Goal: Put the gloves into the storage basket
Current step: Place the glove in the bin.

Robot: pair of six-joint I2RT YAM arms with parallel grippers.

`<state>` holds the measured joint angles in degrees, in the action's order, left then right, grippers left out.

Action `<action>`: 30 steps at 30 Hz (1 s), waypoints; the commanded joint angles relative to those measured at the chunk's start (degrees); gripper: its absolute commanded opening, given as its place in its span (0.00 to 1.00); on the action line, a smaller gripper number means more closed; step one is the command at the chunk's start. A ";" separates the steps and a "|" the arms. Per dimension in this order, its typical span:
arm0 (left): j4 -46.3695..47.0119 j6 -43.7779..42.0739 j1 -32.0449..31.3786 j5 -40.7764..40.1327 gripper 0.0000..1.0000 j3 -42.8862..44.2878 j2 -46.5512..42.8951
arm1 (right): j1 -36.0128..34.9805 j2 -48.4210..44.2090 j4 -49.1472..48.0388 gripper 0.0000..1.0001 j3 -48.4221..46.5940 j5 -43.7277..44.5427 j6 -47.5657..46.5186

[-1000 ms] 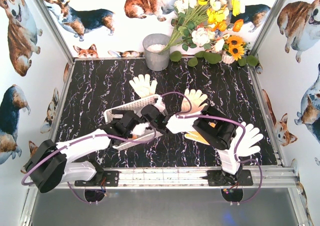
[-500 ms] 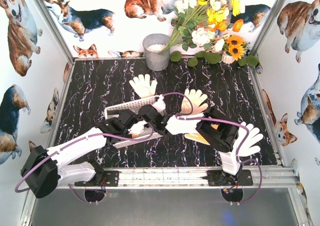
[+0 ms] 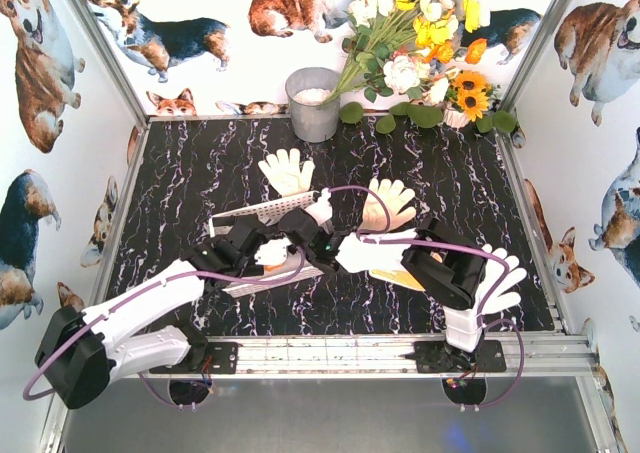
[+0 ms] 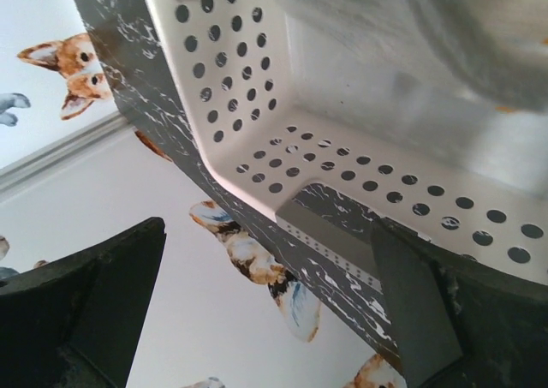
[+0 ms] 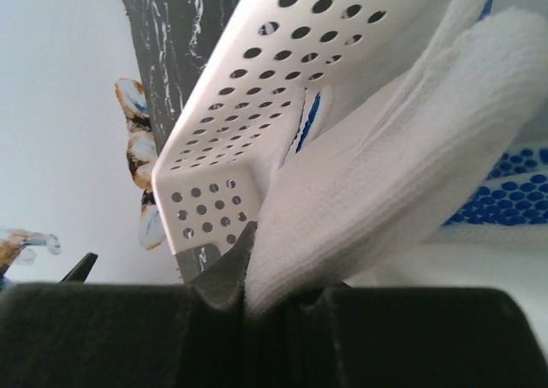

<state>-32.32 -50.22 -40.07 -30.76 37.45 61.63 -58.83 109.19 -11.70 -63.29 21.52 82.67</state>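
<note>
The white perforated storage basket (image 3: 268, 210) lies in the middle of the table, tilted. My left gripper (image 3: 250, 252) is open at the basket's left end; in the left wrist view its jaws (image 4: 265, 319) stand wide with nothing between them, below the basket's holed wall (image 4: 257, 105). My right gripper (image 3: 326, 245) is shut on a cream-white glove (image 3: 366, 252) at the basket's right end. The right wrist view shows that glove (image 5: 402, 174) pinched beside the basket wall (image 5: 282, 88) and a blue dotted glove (image 5: 514, 191). Other white gloves lie behind the basket (image 3: 285, 170), at centre right (image 3: 390, 201) and at front right (image 3: 497, 281). A yellow glove (image 3: 398, 277) peeks from under the right arm.
A grey metal bucket (image 3: 314, 103) stands at the back centre, with a bunch of flowers (image 3: 420, 43) to its right. Aluminium rails (image 3: 330, 351) edge the table, and corgi-print walls close in three sides.
The left gripper finished opening and rose a little. The basket's far wall sank a little. The right gripper kept its hold on the white glove.
</note>
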 commanded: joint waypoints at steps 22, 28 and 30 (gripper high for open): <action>9.29 0.72 -1.66 -1.09 1.00 -1.22 -12.81 | 2.14 0.85 10.32 0.00 -1.04 -2.29 6.11; 9.54 12.96 1.27 2.85 1.00 3.68 -9.78 | 1.22 1.18 4.74 0.00 2.27 -0.07 8.37; 11.46 16.98 2.41 2.82 1.00 4.82 -8.83 | 0.46 0.79 4.89 0.00 2.67 1.94 8.82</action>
<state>-24.60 -43.27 -39.48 -29.43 39.07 51.44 -56.88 110.06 -3.20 -61.89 18.72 89.34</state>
